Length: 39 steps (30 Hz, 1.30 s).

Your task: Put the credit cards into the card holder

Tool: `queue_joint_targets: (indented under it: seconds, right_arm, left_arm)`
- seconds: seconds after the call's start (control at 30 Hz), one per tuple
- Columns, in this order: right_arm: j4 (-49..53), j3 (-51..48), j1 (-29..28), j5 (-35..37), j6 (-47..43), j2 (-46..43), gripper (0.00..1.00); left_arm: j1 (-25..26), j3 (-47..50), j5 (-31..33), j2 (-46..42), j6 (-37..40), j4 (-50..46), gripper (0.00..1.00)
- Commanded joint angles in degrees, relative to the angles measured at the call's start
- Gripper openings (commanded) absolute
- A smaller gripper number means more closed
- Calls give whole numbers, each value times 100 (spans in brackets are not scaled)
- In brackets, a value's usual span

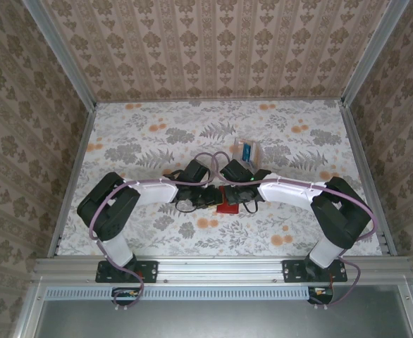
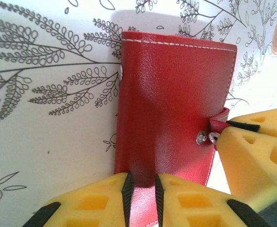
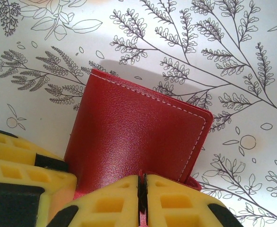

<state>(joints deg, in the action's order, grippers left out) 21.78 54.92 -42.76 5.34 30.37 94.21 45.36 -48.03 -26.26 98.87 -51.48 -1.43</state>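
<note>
Closed red card holder (image 2: 171,104) — left gripper (image 2: 143,191) stands partly open over its lower part, right gripper (image 3: 142,189) pinches the snap tab (image 2: 219,122) at 4 o'clock.

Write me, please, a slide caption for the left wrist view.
Left hand holds its fingers apart over the lower part of the folded red card holder; right hand touches its snap tab.

A robot test booth of the lab kind, not a lived-in room. Closed in on three sides by wallpapered panels (image 1: 220,42), edged with bare aluminium rails (image 1: 57,49). Floored by a flower-printed table (image 1: 143,151). Left arm (image 1: 146,191) and right arm (image 1: 291,190) bolted side by side to the near rail (image 1: 220,266), purple cables (image 1: 208,156) looping along them.
</note>
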Motion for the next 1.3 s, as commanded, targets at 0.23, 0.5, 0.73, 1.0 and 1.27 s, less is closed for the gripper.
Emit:
queue_joint_targets:
  seconds: [0.23,0.5,0.73,1.0,1.27]
  right_arm:
    - [-72,-122,42,-156,60,-83,17]
    - [-22,-113,41,-79,50,-131,26]
    - [-94,-122,50,-137,75,-146,17]
    - [-136,-153,71,-182,74,-132,12]
    - [-186,-159,67,-294,77,2,14]
  left_arm:
    - [130,-9,-19,53,-9,-359,24]
    - [125,-16,-37,85,-3,-376,25]
    - [129,-36,-37,98,-2,-375,25]
    - [131,-46,-55,124,6,-375,25]
    - [148,-65,-63,141,7,-380,25]
